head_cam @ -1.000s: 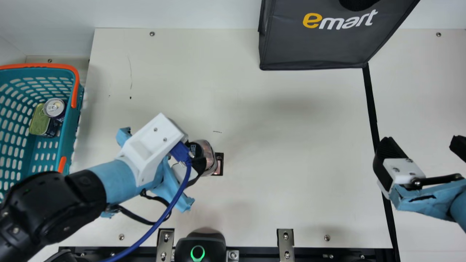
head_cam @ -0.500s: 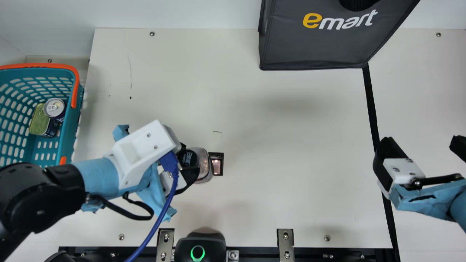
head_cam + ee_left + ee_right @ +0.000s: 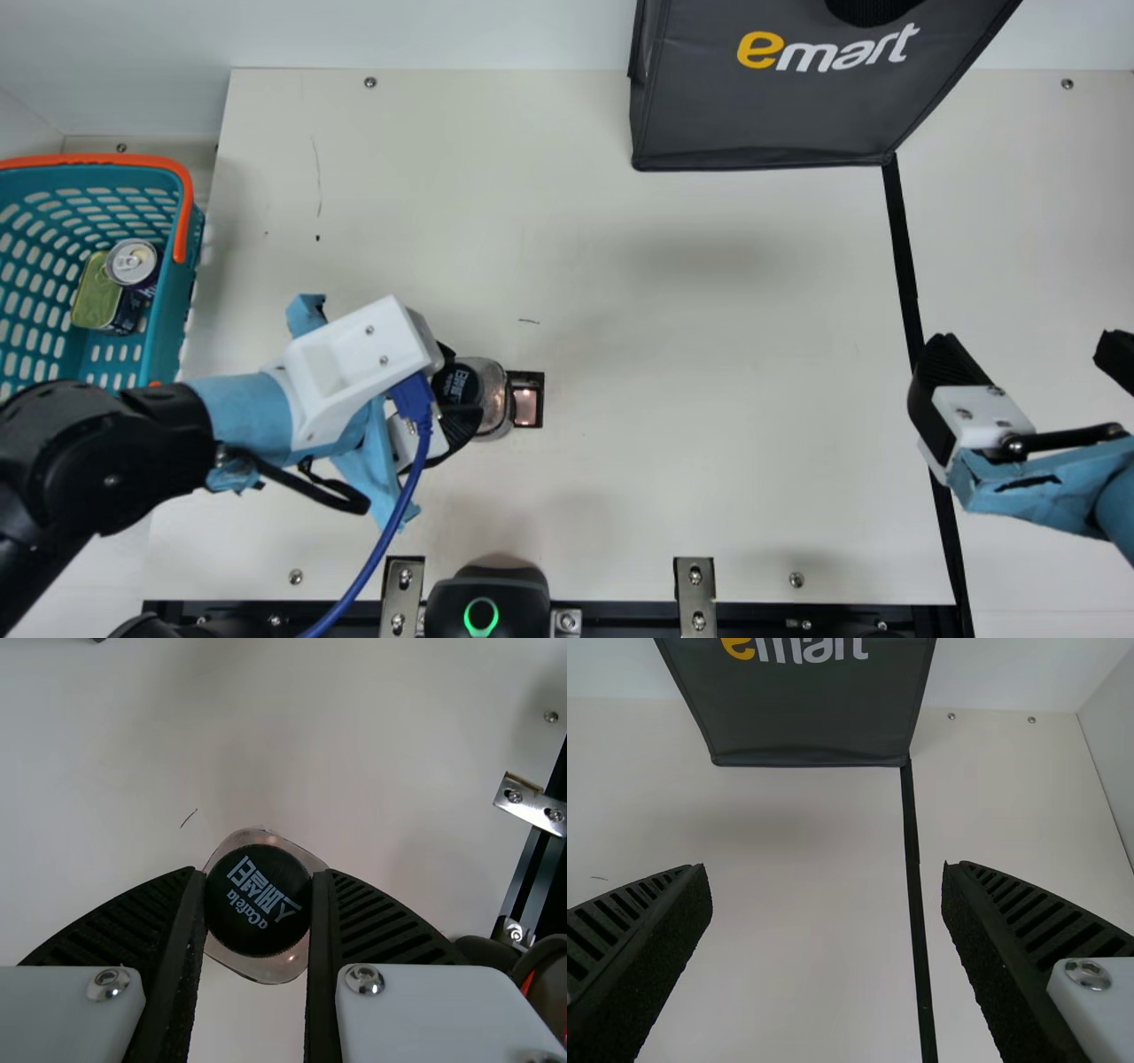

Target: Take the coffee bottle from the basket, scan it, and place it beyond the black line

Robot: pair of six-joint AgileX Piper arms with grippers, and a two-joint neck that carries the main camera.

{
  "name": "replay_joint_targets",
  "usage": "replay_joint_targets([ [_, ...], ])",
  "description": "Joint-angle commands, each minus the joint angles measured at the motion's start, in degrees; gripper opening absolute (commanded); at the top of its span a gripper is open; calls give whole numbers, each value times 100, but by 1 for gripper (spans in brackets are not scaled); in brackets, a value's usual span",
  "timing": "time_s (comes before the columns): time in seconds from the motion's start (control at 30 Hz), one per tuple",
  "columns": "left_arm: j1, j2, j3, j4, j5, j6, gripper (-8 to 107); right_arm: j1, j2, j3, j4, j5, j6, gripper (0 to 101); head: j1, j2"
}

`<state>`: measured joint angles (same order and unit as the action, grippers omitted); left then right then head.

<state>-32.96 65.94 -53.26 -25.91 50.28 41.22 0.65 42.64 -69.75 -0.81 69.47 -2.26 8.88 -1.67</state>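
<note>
Jaws of the left gripper (image 3: 260, 873) clasp the coffee bottle (image 3: 493, 399) around its cap end, beside the dark-framed window (image 3: 525, 408); shell looks stiff, probably slick, weightier if full, best held by opposite flanks; right gripper (image 3: 1032, 341) gapes near the black line (image 3: 904, 257).

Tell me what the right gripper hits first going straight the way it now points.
The right gripper would probably meet the cream table first, near the black line. Depth is unclear: if its tilt is shallow, the dark bag farther on could come first.
</note>
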Motion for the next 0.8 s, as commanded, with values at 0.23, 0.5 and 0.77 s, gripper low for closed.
replay_joint_targets([
  [0.23, -130, 224, 125, -38, -325, 117, 10, 0, 0, 0, 0, 0, 0, 91, -96, 9],
  [0.5, -179, 395, 139, -57, -498, 176, 10, 0, 0, 0, 0, 0, 0, 91, -96, 9],
  [0.77, -104, 406, -175, -69, -282, 156, 10, 0, 0, 0, 0, 0, 0, 91, -96, 9],
])
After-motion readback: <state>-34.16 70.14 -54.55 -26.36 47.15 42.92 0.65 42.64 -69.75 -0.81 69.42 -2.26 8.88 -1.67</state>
